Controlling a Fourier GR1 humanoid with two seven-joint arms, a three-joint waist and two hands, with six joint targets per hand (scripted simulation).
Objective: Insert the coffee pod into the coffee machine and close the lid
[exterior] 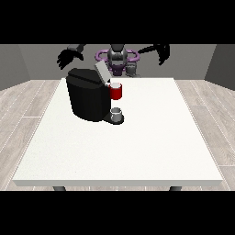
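Note:
A black coffee machine stands on the left half of the white table. Its grey lid is tilted up and open. At the machine's front is a red pod holder with a pale top, and I cannot tell whether the pod lies in it. Below it a small grey cup rests on the machine's base. The hand at the view's left hangs in the air behind the machine with spread fingers, holding nothing. The hand at the view's right is raised and apart from everything, fingers relaxed.
The robot's torso stands behind the table's far edge. The table's near edge runs across the view's lower part. Wooden floor surrounds the table.

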